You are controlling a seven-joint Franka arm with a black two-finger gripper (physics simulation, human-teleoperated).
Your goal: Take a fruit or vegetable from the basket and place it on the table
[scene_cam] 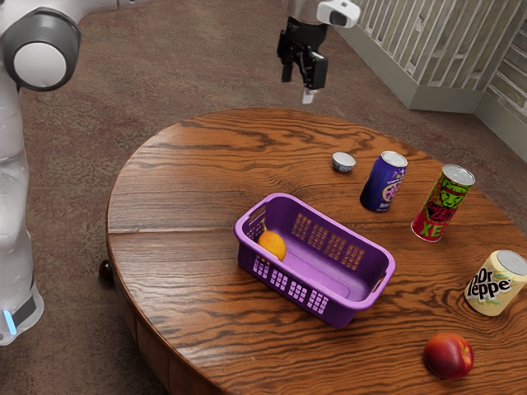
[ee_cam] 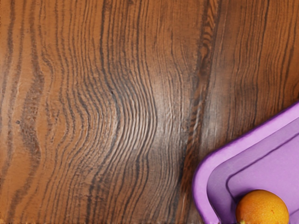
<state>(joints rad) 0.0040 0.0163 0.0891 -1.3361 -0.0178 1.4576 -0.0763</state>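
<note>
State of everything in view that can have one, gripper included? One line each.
Gripper, open, empty
Basket, upright, holding the orange
Orange, in the basket, not gripped
Blue can, upright
Green-and-red can, upright
Dr Pepper can, upright
Red fruit, outside the basket, on the table
Cans' tabs, too small to tell

It looks like a home, its exact room unclear; a round wooden table (scene_cam: 181, 185) stands on brown carpet (scene_cam: 198, 58); pale slatted walls (scene_cam: 457, 41) meet a plain baseboard (scene_cam: 445, 99).
</note>
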